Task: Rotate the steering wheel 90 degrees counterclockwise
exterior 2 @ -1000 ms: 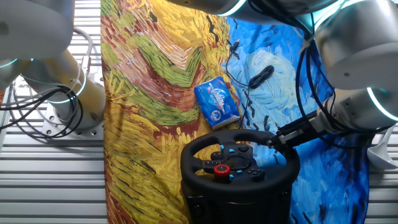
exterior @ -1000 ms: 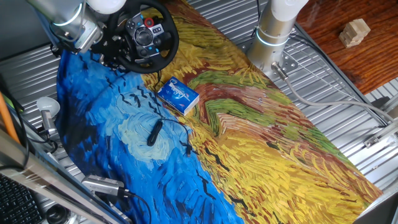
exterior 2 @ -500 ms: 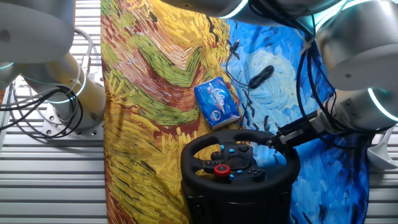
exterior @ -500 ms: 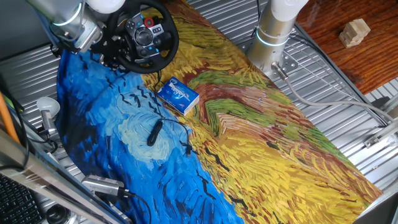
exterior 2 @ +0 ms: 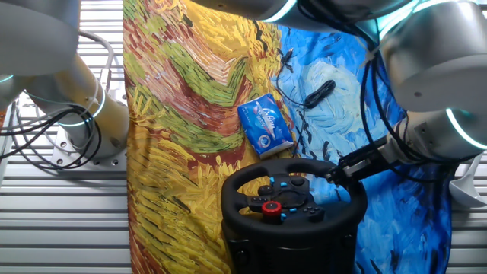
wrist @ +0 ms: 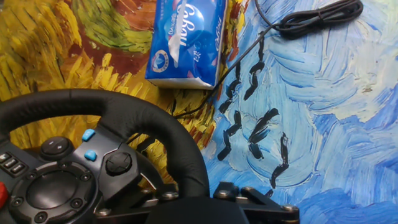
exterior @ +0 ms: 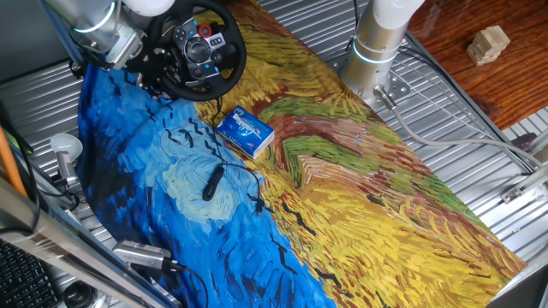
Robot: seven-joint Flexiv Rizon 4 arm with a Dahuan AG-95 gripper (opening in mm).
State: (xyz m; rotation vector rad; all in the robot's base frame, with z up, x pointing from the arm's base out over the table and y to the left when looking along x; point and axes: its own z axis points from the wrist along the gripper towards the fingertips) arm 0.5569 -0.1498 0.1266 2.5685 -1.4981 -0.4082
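Almost nothing has moved since a second ago: the arm only shifts a touch, the wheel not at all. Nearest, the gripper (exterior 2: 340, 169) is clenched on the rim of the steering wheel (exterior 2: 293, 199), which stands at the cloth's end, on the side over the blue paint. Just beyond lies the blue box (exterior 2: 265, 126), then a black cable (exterior 2: 319, 93). The risk, I judge: a shallow pinch slipping off the rim mid-turn.

A painted cloth (exterior: 360, 197) of swirling blue and yellow brushstrokes is covering the table (exterior: 479, 137), whose ribbed metal top is showing along the edges. A dark wooden surface (exterior: 462, 77) is lying beyond the far corner, with a small wooden block (exterior: 488, 43) resting on it.
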